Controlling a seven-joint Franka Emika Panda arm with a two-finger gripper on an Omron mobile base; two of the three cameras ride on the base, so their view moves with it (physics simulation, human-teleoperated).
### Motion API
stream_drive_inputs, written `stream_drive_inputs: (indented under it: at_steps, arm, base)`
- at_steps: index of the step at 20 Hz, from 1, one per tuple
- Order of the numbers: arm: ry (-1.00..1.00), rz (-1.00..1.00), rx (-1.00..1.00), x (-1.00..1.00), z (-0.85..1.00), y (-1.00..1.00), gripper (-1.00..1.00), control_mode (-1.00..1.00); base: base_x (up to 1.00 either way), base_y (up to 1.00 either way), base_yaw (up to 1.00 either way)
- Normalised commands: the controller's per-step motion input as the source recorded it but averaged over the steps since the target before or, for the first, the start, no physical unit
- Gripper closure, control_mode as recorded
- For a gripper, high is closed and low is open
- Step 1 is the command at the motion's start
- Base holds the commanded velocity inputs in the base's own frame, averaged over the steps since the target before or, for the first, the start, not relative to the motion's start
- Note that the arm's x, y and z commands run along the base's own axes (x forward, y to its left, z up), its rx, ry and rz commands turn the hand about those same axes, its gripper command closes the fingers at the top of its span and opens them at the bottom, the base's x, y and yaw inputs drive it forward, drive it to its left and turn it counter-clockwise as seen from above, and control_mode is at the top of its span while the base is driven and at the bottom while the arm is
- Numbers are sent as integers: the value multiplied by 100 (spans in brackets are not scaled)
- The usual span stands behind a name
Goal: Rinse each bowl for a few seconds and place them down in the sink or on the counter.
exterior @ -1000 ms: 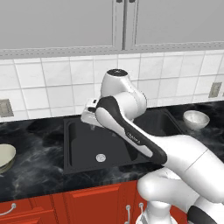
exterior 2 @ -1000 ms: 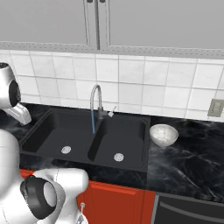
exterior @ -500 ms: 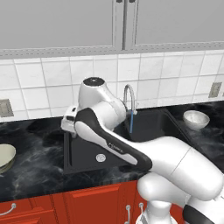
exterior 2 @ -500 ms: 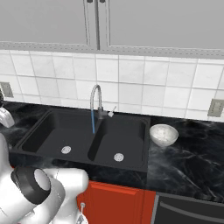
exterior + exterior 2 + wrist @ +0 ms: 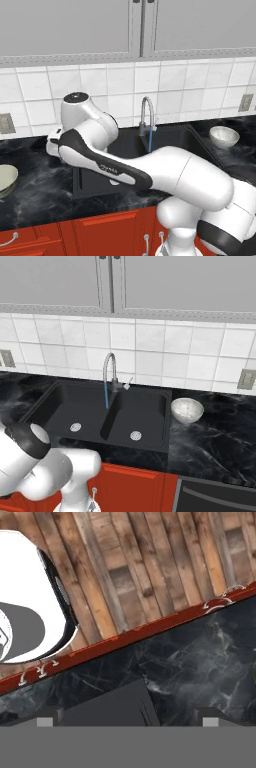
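Note:
The white-grey bowl (image 5: 223,136) (image 5: 186,410) stands upright on the black counter (image 5: 215,441) right of the sink (image 5: 90,406). The greenish-cream bowl (image 5: 6,179) sits at the far left of the counter (image 5: 45,195), partly cut off by the frame edge. A thin stream of water falls from the gooseneck faucet (image 5: 146,112) (image 5: 109,373) into the sink (image 5: 130,142). My arm reaches left, its hand (image 5: 54,142) over the counter left of the sink, some way right of the greenish bowl. In the hand view my gripper (image 5: 127,718) is open above the marble counter (image 5: 190,662), nothing between its fingers.
The hand view looks down over the counter's front edge, with the red cabinet top (image 5: 150,629) and wooden floor (image 5: 150,567) beyond. Tiled wall and grey upper cabinets (image 5: 140,25) stand behind the sink. Wall outlets (image 5: 5,122) (image 5: 246,378) flank it.
My arm has swung left from above the sink to above the left stretch of counter. The bowls have not moved and the water keeps running.

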Motion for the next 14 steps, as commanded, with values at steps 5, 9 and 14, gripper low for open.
stream_drive_inputs:
  at_steps: [5,9,14]
  arm:
    - [2,0,-8,0,-1,62,-100,-100]
    - [3,0,-6,5,-2,61,-100,-100]
    - [6,1,-3,14,-12,50,-100,-100]
  base:
    - [0,0,0]
    - [0,0,0]
    - [0,0,0]
